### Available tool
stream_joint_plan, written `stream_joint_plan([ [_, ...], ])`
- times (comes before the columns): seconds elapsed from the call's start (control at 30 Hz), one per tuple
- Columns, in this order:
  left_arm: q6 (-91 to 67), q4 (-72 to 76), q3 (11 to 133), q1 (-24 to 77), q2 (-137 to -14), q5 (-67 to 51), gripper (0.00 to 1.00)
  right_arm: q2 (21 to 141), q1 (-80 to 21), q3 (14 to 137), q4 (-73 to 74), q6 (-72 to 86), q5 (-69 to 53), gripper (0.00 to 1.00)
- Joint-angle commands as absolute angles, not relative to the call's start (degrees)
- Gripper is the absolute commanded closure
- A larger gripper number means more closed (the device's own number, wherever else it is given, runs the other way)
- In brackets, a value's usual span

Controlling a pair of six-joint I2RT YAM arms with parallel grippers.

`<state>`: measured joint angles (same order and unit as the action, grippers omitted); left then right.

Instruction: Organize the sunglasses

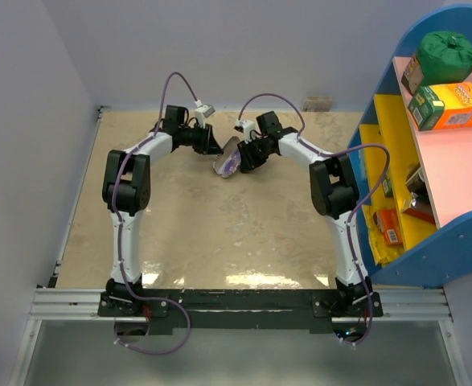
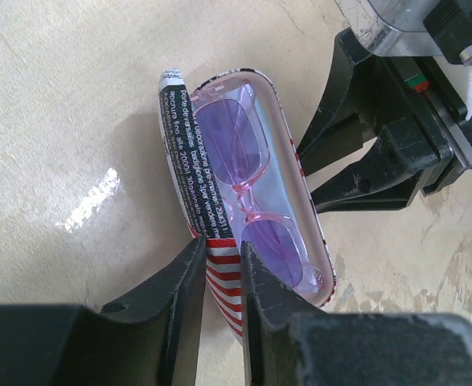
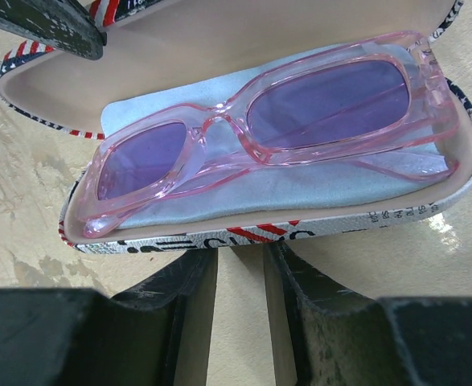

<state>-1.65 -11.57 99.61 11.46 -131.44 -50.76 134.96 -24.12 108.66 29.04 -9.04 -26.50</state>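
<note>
The sunglasses (image 3: 219,133), pink-framed with purple lenses, lie folded inside the open flag-print case (image 3: 244,234) on a light blue cloth (image 3: 300,189). The left wrist view shows the sunglasses (image 2: 236,145) in the case (image 2: 179,137) too. My left gripper (image 2: 222,259) is shut on the case's striped lid wall. My right gripper (image 3: 242,269) stands slightly open at the case's front wall, fingertips (image 3: 197,269) touching its lower edge and bare table between them. From above, the case (image 1: 227,163) sits tilted at the far middle, between the left gripper (image 1: 216,149) and right gripper (image 1: 244,157).
A blue, yellow and pink shelf unit (image 1: 428,161) stands along the right side, holding boxes and a green bag (image 1: 449,50). A small object (image 1: 318,103) lies by the back wall. Walls close the table on the left and at the back.
</note>
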Motion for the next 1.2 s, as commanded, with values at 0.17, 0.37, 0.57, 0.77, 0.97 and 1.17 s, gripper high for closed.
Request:
stream_joint_plan([
  [0.17, -0.44, -16.35, 99.67, 16.7, -130.43, -56.6, 0.85, 134.91, -25.93, 110.83, 25.49, -9.14, -25.75, 0.67],
  [0.37, -0.35, -17.14, 99.84, 16.87, -130.52, -56.78, 0.85, 135.0, -26.02, 111.27, 25.75, -9.14, -25.75, 0.67],
  [0.57, -0.35, -17.31, 99.76, 16.87, -130.52, -56.86, 0.86, 135.0, -26.02, 111.27, 25.75, -9.05, -25.75, 0.67],
  [0.77, -0.35, -17.4, 99.58, 17.22, -130.34, -57.22, 0.87, 134.91, -26.1, 111.36, 25.75, -9.05, -25.66, 0.67],
  [0.97, -0.35, -17.4, 99.41, 17.66, -130.17, -57.39, 0.87, 134.82, -26.28, 111.36, 25.75, -9.05, -25.58, 0.67],
  [1.17, -0.26, -17.4, 99.23, 18.02, -129.99, -57.31, 0.88, 134.82, -26.37, 111.36, 25.66, -9.05, -25.49, 0.67],
])
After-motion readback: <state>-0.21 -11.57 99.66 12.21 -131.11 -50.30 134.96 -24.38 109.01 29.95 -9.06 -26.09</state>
